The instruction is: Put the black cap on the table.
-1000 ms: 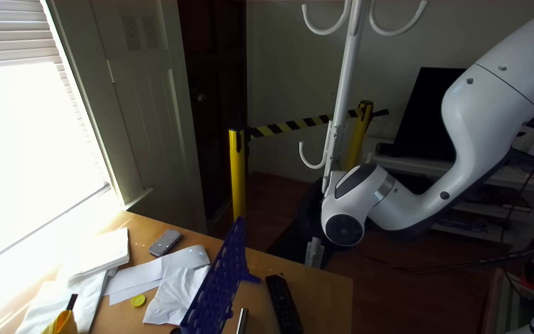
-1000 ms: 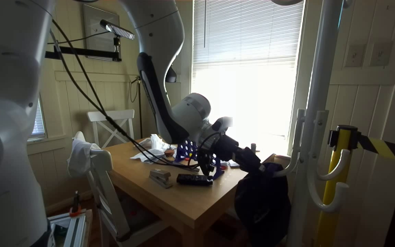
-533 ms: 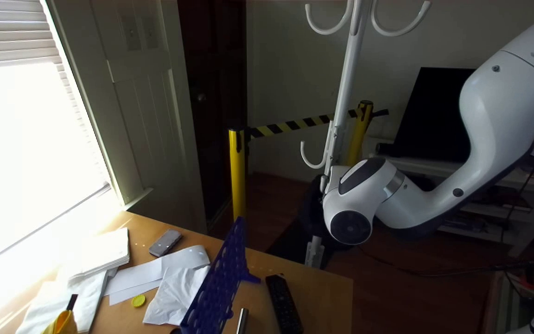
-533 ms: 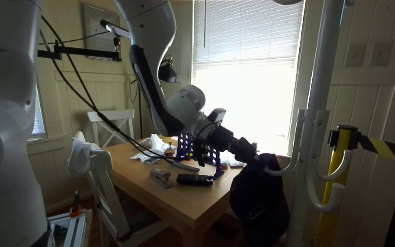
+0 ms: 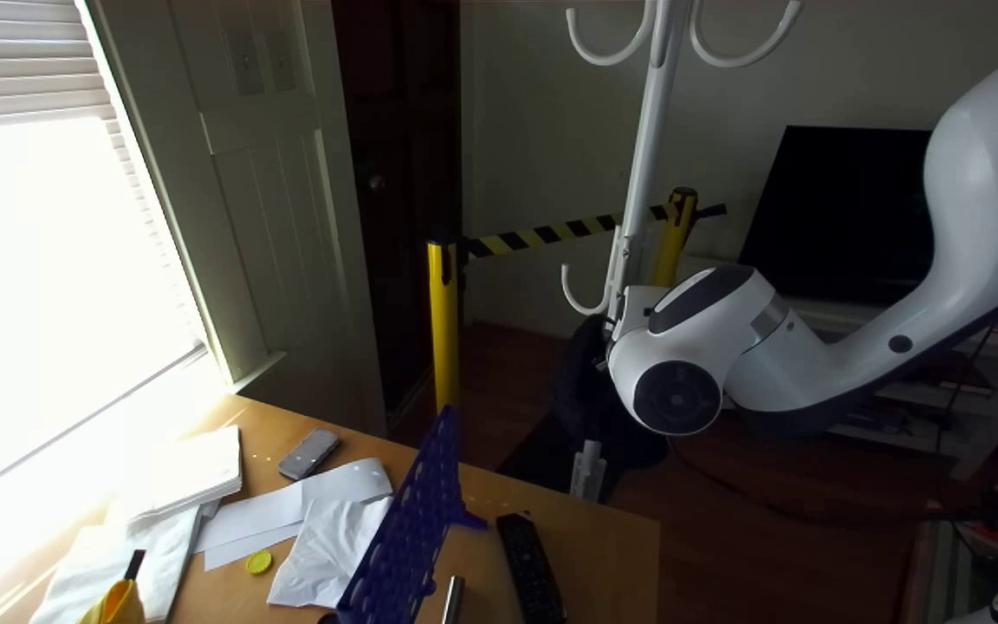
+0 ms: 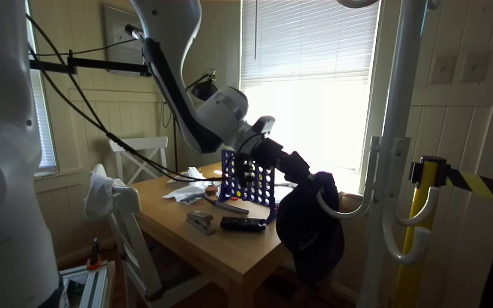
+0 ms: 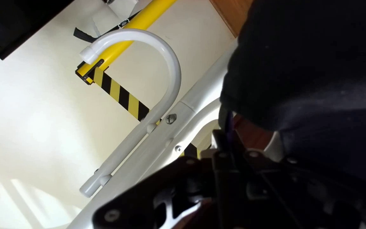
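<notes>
The black cap (image 6: pixel 308 235) hangs from my gripper (image 6: pixel 313 176) beside a white hook (image 6: pixel 349 214) of the coat rack, whose curve crosses in front of it in this exterior view. I cannot tell whether the cap still touches the hook. In the wrist view the cap (image 7: pixel 310 60) fills the upper right, and my gripper (image 7: pixel 229 141) is shut on a thin edge or strap of it. In an exterior view the cap (image 5: pixel 579 394) is partly hidden behind the wrist. The light brown table (image 6: pixel 233 252) is left of the cap; it also shows here (image 5: pixel 612 555).
The white rack pole (image 6: pixel 394 128) stands close by, with more hooks above. A yellow post (image 6: pixel 426 192) with striped tape is behind. On the table are a blue perforated rack (image 6: pixel 248 182), a black remote (image 6: pixel 243 223), a stapler (image 6: pixel 200 221) and white papers.
My gripper and the cap have moved up and to the left in the exterior view that shows the gripper. More of the white hook, including its tip, now shows in front of the cap.
</notes>
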Controlling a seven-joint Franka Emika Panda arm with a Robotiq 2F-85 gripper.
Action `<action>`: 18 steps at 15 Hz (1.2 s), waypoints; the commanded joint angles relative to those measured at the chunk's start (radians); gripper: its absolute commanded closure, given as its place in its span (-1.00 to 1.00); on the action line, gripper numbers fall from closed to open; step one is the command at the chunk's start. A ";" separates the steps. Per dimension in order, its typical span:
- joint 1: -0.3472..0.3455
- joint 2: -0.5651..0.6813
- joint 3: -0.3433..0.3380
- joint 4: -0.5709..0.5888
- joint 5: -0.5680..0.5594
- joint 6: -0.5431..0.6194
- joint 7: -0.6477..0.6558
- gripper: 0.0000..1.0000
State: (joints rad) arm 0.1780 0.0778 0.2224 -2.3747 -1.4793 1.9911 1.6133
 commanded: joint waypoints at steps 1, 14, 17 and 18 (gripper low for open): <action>0.013 -0.093 0.002 -0.038 0.042 0.035 -0.021 0.98; 0.083 -0.283 0.006 -0.035 0.261 0.363 -0.163 0.98; 0.095 -0.306 -0.002 -0.028 0.416 0.510 -0.274 0.98; 0.099 -0.307 -0.003 -0.028 0.485 0.550 -0.324 0.98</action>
State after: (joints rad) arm 0.2591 -0.1940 0.2383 -2.3913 -1.1539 2.4314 1.4176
